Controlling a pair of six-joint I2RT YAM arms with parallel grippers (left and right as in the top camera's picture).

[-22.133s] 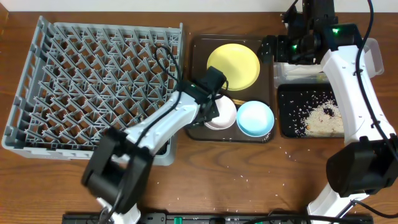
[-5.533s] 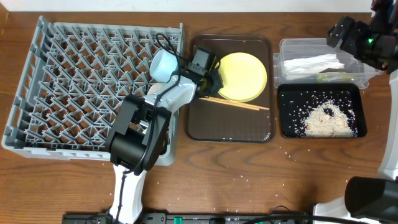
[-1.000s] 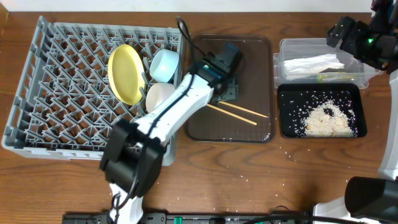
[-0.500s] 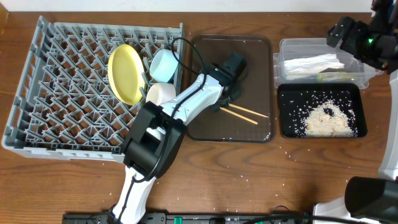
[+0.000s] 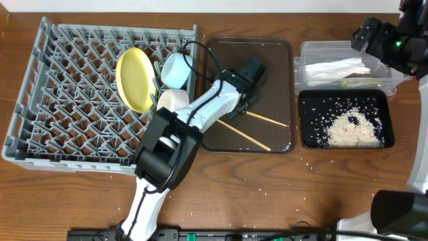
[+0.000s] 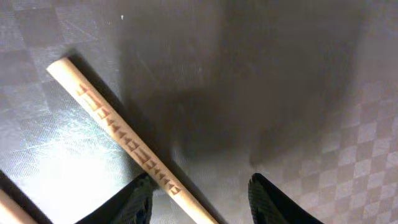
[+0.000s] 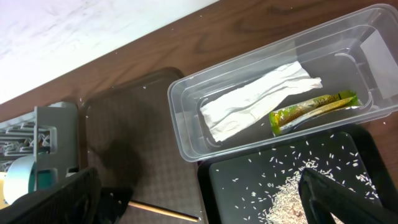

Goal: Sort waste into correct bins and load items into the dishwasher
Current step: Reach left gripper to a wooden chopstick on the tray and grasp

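Two wooden chopsticks (image 5: 245,134) lie splayed apart on the brown serving tray (image 5: 271,57). My left gripper (image 5: 241,106) is low over their far ends. In the left wrist view one chopstick (image 6: 118,134) runs between the fingers (image 6: 140,200), close to the left one, with a wide gap to the right one. The left gripper (image 6: 202,202) is open. The yellow plate (image 5: 137,79), light blue bowl (image 5: 177,69) and white bowl (image 5: 172,100) stand in the grey dish rack (image 5: 60,134). My right gripper (image 5: 384,40) hangs open over the bins.
The clear tub (image 7: 186,118) holds the white napkin (image 7: 255,99) and the yellow-green wrapper (image 7: 311,109). The black tray (image 7: 236,180) in front of it holds rice (image 7: 298,193). A few rice grains lie on the brown tray (image 5: 281,194) near its front edge.
My left gripper came down from the tray's middle onto the chopsticks' far ends and its jaws opened. One chopstick swung toward the tray's front, so the pair now splays. The right arm is still.
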